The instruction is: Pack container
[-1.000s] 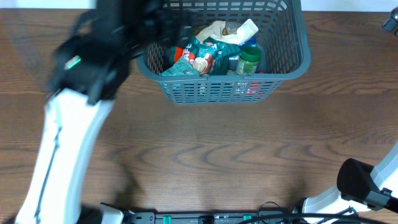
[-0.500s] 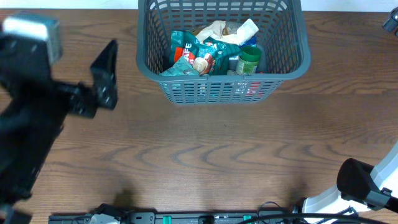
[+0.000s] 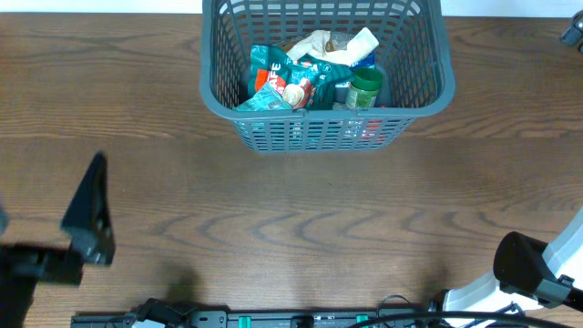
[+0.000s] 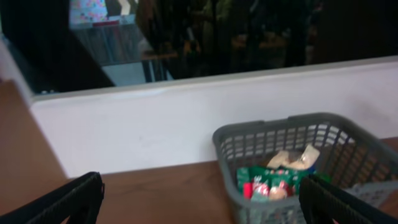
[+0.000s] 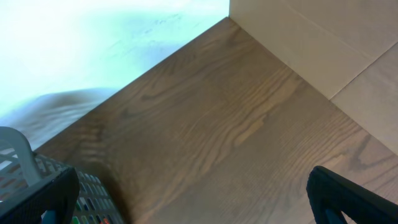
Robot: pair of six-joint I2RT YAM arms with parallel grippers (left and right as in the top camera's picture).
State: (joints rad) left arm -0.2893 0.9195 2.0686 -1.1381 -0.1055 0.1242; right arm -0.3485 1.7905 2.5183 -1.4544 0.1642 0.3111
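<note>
The container (image 3: 416, 95), a dark grey lattice basket, stands at the back middle of the table. In it lie a green and red snack packet (image 3: 288, 77), a crumpled beige wrapper (image 3: 321, 44) and a green-lidded jar (image 3: 364, 87). My left gripper (image 3: 87, 217) is high at the front left, far from the basket, open and empty. In the left wrist view its fingers (image 4: 202, 191) are spread wide, with the basket (image 4: 249, 140) ahead to the right. My right gripper (image 5: 193, 183) is open and empty, with a basket corner (image 5: 18, 155) at its left.
The brown wooden table (image 3: 301, 210) stretches in front of the basket. The right arm's base (image 3: 537, 273) sits at the front right corner. A dark part of the right arm (image 3: 573, 34) shows at the back right edge. A white wall (image 4: 155, 124) runs behind the table.
My left arm has drawn back from over the basket's left side, across the table to the front left. The basket's contents and the right arm have not moved.
</note>
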